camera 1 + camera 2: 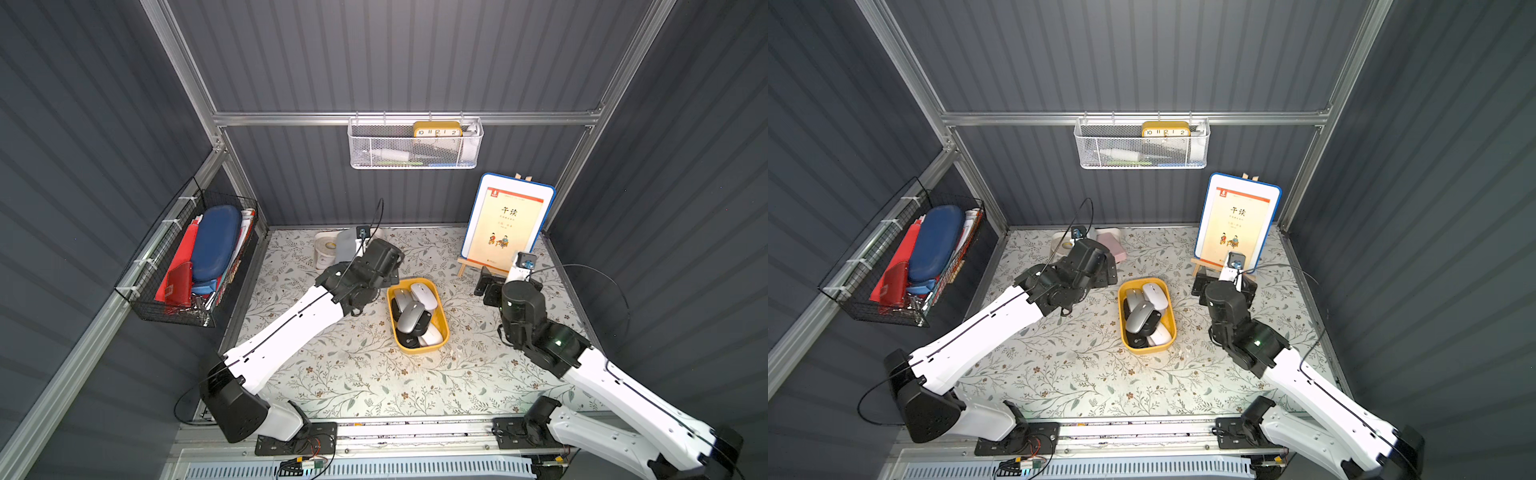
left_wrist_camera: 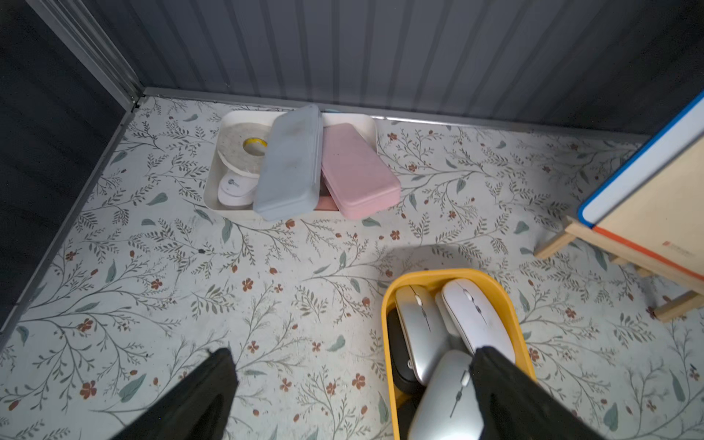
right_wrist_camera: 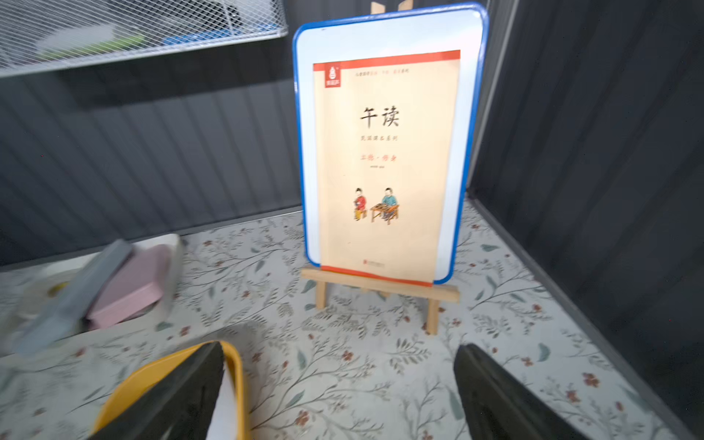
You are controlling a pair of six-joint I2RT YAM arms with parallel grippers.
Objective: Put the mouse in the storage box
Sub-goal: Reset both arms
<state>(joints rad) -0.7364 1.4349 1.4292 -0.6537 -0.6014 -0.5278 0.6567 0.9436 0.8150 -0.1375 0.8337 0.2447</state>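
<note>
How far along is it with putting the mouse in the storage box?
Looks done or nearly so: several mice lie piled in the storage box. In hand: nothing; the left gripper and right gripper are both open and empty, on either side of the box. Left: I see no mouse loose on the floral mat, so probably nothing but backing away remains.

Left wrist view: the storage box (image 2: 430,274) is cut off at the picture edge. Right wrist view: the white tray (image 3: 173,274) is blurred, its contents indistinct. In a top view the left arm (image 1: 374,262) hides part of this tray.
</note>
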